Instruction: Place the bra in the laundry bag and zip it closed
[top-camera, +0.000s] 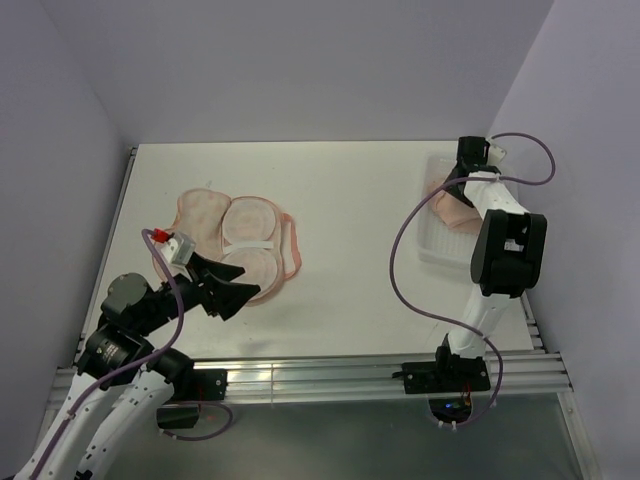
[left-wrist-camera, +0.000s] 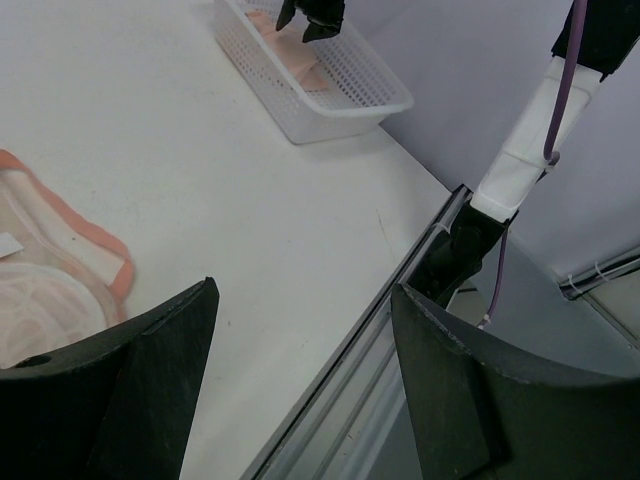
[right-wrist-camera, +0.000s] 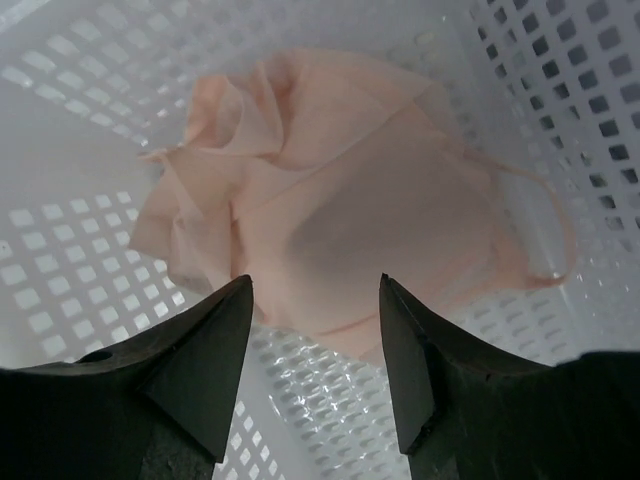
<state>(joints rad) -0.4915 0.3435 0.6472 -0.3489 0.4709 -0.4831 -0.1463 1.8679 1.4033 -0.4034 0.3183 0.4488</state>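
Here, the white strip (top-camera: 249, 245) across the open laundry bag (top-camera: 205, 215) is too small to read. The right wrist view alone shows the folds of the bra (right-wrist-camera: 340, 210), bunched in the white basket (right-wrist-camera: 60, 250). Its long axis runs upper left to lower right, and a thin strap loops at the right. The right gripper (right-wrist-camera: 315, 285) hangs spread above it. At lower left of the top view, the left gripper (top-camera: 235, 290) gapes, holding nothing.

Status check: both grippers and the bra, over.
Left gripper open, near the open laundry bag. Right gripper open over the bra, in the basket. Nothing blocking.
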